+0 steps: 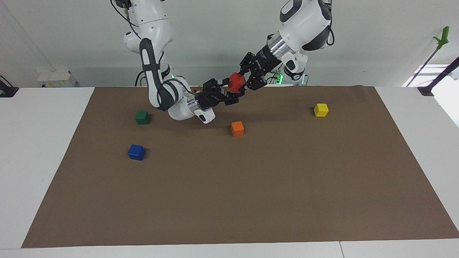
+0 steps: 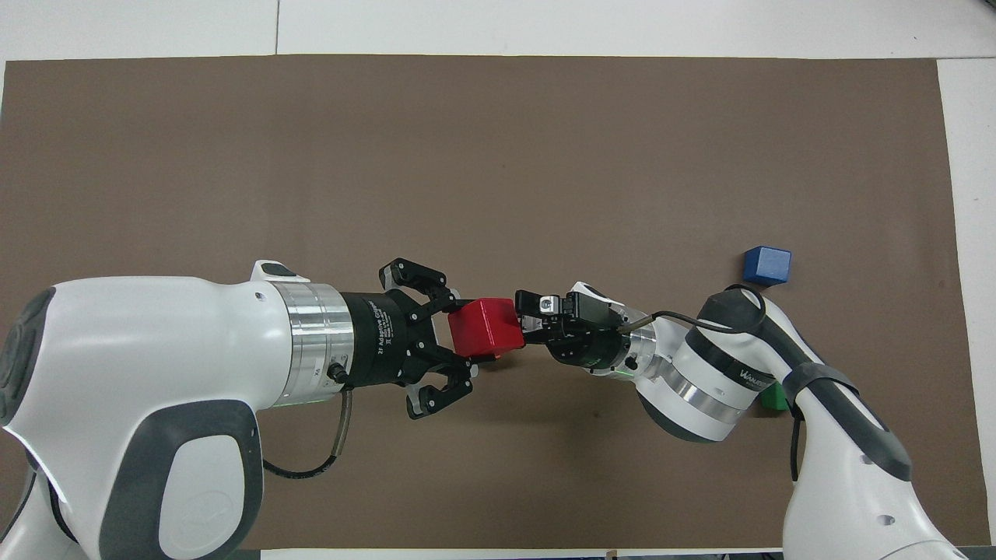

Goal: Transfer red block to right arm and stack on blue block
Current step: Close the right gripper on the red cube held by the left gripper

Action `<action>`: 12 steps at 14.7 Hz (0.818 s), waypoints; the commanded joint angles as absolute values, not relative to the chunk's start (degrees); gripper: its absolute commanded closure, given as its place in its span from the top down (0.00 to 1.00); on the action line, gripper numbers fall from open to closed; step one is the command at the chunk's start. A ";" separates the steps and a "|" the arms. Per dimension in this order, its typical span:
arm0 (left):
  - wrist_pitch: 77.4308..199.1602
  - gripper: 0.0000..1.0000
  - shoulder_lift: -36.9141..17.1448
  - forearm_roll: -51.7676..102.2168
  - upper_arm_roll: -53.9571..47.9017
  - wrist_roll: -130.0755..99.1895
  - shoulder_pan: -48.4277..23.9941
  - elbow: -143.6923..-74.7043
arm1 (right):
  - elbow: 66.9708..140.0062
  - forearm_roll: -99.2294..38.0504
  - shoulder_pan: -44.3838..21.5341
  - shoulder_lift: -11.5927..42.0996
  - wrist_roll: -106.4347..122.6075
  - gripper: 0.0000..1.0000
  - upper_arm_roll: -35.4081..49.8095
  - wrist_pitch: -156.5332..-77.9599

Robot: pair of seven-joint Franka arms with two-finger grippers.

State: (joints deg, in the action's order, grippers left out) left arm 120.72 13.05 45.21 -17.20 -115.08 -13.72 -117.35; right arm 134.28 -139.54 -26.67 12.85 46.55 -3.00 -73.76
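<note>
The red block [image 1: 236,82] [image 2: 486,327] hangs in the air above the part of the mat nearest the robots. My left gripper [image 1: 247,80] [image 2: 459,330] is shut on it from the left arm's end. From the other end my right gripper [image 1: 227,92] [image 2: 533,323] meets the block. Its fingers stand apart, one above and one below the block's near edge, so it is open. The blue block [image 1: 136,152] [image 2: 767,266] sits alone on the mat toward the right arm's end, farther from the robots than both grippers.
A green cube [image 1: 142,117] [image 2: 774,398] lies nearer to the robots than the blue block, partly under the right arm. An orange cube [image 1: 237,128] rests on the brown mat [image 1: 251,197] below the grippers. A yellow cube [image 1: 321,110] lies toward the left arm's end.
</note>
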 commanded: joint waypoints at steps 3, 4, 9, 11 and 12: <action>122.69 0.00 15.56 46.14 -16.61 -113.38 -14.50 -120.06 | 133.77 -140.71 -26.63 12.66 44.92 0.00 -2.64 -75.32; 122.61 0.00 15.56 46.14 -16.61 -113.38 -14.50 -120.15 | 133.77 -140.36 -26.63 12.66 44.56 0.00 -2.64 -75.50; 122.26 0.40 15.56 45.88 -16.61 -112.59 -14.50 -119.88 | 132.98 -140.01 -26.54 12.04 44.03 0.00 -2.64 -77.08; 121.91 1.00 15.38 45.79 -16.61 -113.03 -14.41 -119.53 | 132.89 -140.01 -26.54 12.13 43.95 0.00 -2.64 -77.25; 121.73 1.00 15.38 45.70 -16.61 -112.94 -14.33 -119.44 | 132.89 -139.92 -26.54 12.13 43.95 0.00 -2.64 -77.26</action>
State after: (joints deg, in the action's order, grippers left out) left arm 121.70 13.85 45.42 -17.12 -114.00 -13.89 -117.67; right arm 133.58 -139.64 -26.80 12.88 45.65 -2.79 -75.40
